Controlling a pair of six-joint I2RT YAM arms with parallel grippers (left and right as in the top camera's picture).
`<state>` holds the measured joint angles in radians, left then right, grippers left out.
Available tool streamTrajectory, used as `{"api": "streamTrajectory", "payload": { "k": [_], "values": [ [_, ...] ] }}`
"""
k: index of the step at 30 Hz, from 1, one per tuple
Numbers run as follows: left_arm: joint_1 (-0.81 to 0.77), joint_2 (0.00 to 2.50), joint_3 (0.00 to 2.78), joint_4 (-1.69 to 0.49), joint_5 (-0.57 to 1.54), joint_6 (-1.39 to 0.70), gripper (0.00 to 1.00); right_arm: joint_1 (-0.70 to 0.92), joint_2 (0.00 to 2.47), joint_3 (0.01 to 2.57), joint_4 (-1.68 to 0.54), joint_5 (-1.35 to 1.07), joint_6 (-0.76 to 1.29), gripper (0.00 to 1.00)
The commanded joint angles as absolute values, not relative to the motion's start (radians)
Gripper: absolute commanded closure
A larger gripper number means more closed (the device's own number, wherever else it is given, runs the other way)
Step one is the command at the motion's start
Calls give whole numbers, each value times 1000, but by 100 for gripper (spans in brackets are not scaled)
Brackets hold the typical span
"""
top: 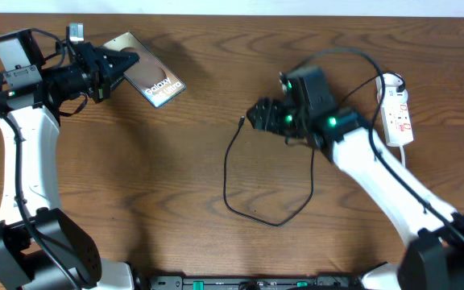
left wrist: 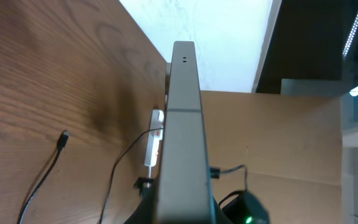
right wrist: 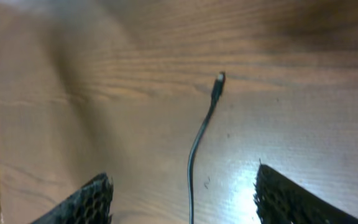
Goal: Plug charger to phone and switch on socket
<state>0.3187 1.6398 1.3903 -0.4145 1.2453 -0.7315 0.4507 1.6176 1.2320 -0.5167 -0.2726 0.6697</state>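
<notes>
The brown-bronze phone with white lettering is held tilted off the table at the back left by my left gripper, which is shut on its near end. In the left wrist view the phone shows edge-on, running away from the camera. The charger is a thin black cable looping on the table, its plug tip free just left of my right gripper. My right gripper is open above the cable, with the plug tip lying ahead of its fingers. The white socket strip lies at the back right.
The socket's white cord runs toward the front beside my right arm. The socket also shows far off in the left wrist view. A cardboard wall stands beyond the table's right side.
</notes>
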Motion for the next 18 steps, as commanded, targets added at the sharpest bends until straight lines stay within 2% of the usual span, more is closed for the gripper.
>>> {"api": "streamTrajectory", "payload": {
  "k": [1, 3, 11, 18],
  "values": [
    [321, 1620, 1411, -410, 1317, -723, 92, 467, 1731, 1385, -583, -258, 601, 34],
    [321, 1620, 1411, -410, 1318, -727, 93, 481, 1797, 1449, -609, -246, 612, 45],
    [321, 1620, 1411, -411, 1321, -731, 93, 558, 1973, 1500, -590, -137, 770, 60],
    [321, 1620, 1411, -418, 1321, -730, 93, 601, 2076, 1499, -545, -68, 826, 63]
  ]
}}
